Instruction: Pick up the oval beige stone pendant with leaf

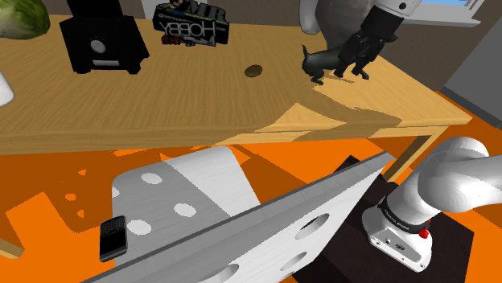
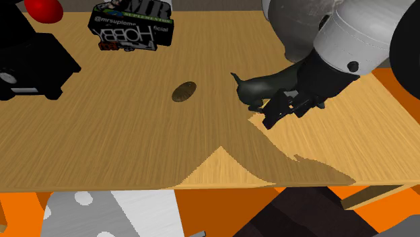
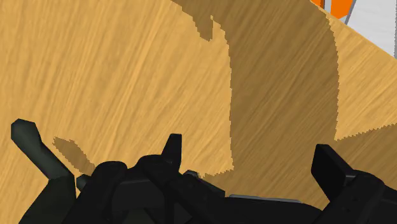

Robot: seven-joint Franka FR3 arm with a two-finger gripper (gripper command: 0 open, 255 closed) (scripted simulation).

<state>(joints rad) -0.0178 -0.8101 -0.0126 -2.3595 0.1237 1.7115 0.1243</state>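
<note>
Pendant, a small brownish oval, lies flat on the wooden table betw. a lettered box and a dark animal figurine, apart from both; its leaf is too small to make out. Gripper is low over the table on the figurine's far side from the pendant, hiding the figurine's front. Its fingers stand apart w/ only tabletop betw. them, and a dark stub beside one finger is cut off and hard to identify.
</note>
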